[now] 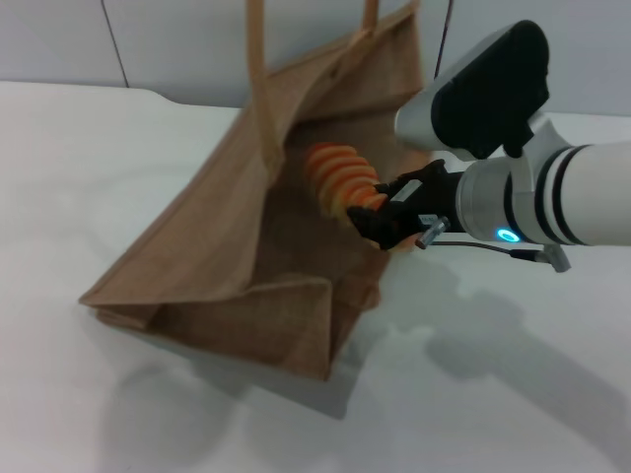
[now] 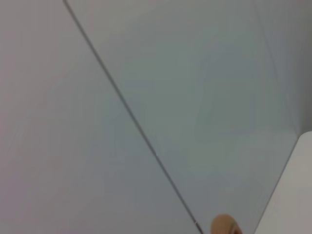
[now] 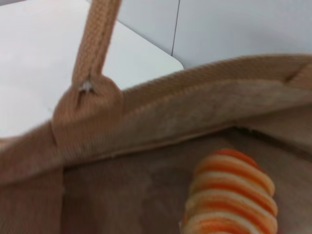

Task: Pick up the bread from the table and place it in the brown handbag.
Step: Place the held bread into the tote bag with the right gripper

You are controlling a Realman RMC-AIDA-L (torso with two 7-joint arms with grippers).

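Note:
The brown handbag stands on the white table with its mouth open toward me and its handles rising out of the top of the head view. My right gripper is shut on the bread, an orange-ridged loaf held over the bag's open mouth, by its right rim. In the right wrist view the bread hangs inside the bag's rim, close to a handle. My left gripper is out of view; its wrist camera faces a plain wall.
Grey wall panels stand behind the table's far edge. The bag's folded side sags toward the table's near part. My right arm reaches in from the right.

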